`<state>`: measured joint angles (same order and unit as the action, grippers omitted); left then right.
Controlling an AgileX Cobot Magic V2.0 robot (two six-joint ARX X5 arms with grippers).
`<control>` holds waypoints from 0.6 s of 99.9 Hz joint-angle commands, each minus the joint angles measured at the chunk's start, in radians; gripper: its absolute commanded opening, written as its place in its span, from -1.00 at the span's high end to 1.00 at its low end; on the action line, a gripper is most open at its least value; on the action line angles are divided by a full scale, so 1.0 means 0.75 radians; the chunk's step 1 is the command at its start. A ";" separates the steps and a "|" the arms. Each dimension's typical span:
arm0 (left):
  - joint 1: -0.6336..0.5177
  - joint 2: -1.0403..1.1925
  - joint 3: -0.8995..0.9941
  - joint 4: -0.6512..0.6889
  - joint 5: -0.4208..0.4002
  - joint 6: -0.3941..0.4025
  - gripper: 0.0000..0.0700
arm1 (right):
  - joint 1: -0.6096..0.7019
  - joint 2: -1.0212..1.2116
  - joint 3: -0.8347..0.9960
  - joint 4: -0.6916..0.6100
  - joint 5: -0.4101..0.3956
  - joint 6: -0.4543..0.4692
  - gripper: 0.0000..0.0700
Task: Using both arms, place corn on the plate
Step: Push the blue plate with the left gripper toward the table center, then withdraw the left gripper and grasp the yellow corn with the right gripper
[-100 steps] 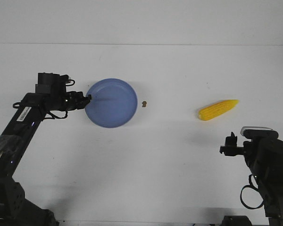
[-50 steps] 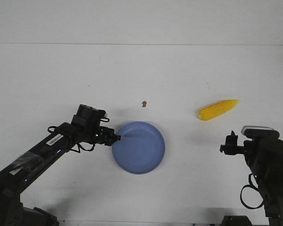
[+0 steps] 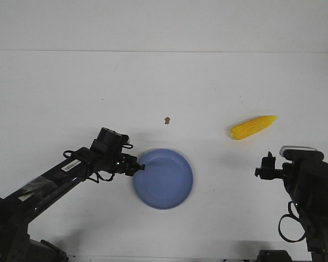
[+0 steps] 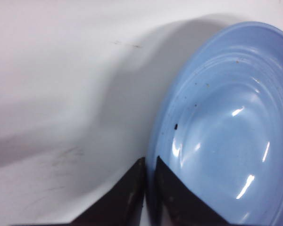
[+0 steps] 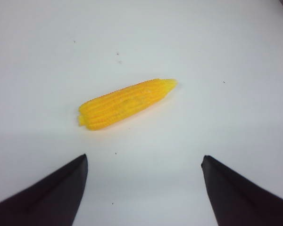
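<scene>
Left gripper (image 3: 138, 165) fingers pinched together; right gripper (image 3: 264, 165) fingers spread wide.

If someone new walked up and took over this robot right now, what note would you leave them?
Left tool: shut on the rim of the plate, at its left edge; wrist view shows the fingers pinching the rim.
Right tool: open, holding nothing, pointed at the corn.
Corn: lying on the table, right of centre, untouched.
Plate: near the table's middle, empty.
Done: nothing on the plate yet.
Left: release the plate, pick up the corn, set it on the plate.
</scene>
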<state>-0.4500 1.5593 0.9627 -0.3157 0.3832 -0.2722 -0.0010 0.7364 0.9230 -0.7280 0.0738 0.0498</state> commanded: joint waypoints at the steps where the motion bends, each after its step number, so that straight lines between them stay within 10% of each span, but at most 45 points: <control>1: -0.009 0.024 0.008 0.003 0.003 -0.013 0.56 | 0.002 0.005 0.020 0.013 -0.003 0.014 -0.46; 20: -0.009 0.021 0.009 0.029 0.003 -0.013 -0.11 | 0.002 0.005 0.020 0.013 -0.003 0.014 -0.46; 60: 0.126 -0.298 0.013 0.167 -0.177 0.207 -0.21 | 0.002 0.006 0.020 0.044 -0.007 0.045 -0.46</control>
<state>-0.3710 1.3804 0.9619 -0.1902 0.3115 -0.2111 -0.0010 0.7364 0.9230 -0.7052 0.0727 0.0540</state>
